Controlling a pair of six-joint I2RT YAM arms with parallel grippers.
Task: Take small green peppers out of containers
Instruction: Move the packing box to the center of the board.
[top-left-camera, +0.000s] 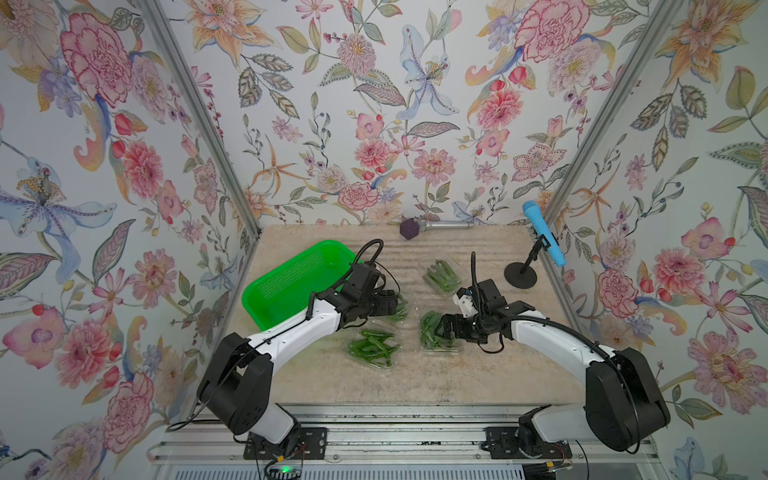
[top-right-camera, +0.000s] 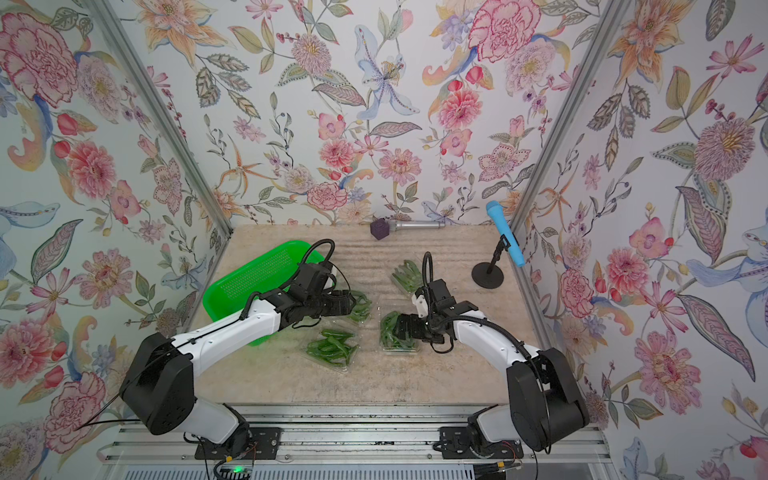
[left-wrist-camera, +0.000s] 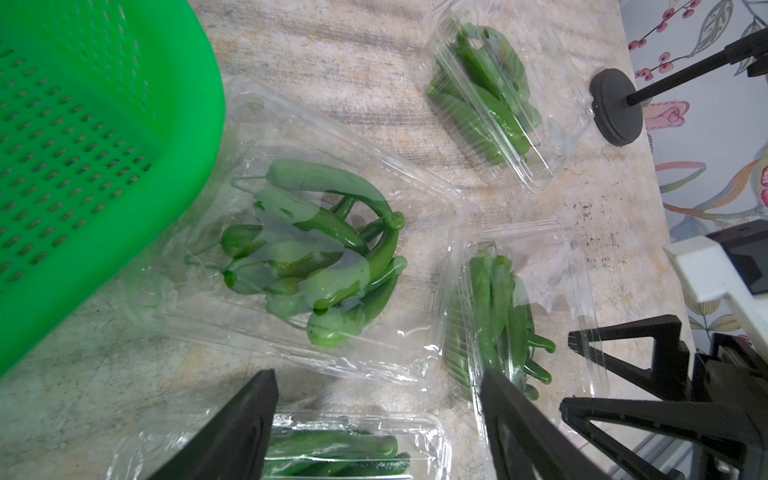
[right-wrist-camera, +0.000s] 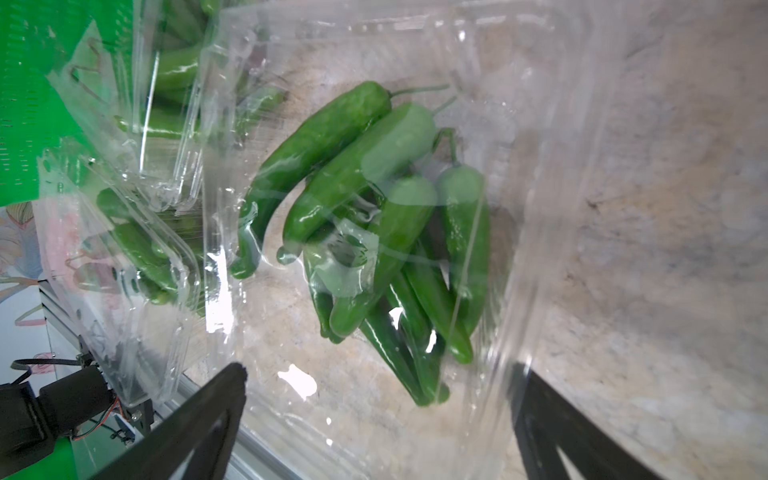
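as right arm (top-left-camera: 552, 336) bends inward, right claw (top-left-camera: 434, 330) gapes over container (top-left-camera: 446, 349).

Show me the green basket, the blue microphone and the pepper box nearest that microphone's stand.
green basket (top-left-camera: 291, 274): in a top view, on its perforated floor.
blue microphone (top-left-camera: 546, 237): in a top view, mid-body.
pepper box (left-wrist-camera: 561, 139): left wrist view, on its clear plastic edge.

Clear containers (top-left-camera: 348, 344) of small green peppers (top-left-camera: 372, 347) on tabletop (top-left-camera: 415, 382), near bright green basket (top-left-camera: 291, 282).

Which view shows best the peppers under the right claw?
The right wrist view: the peppers fill its middle. Both top views show them small, partly hidden by the right claw; the left wrist view, from the side.
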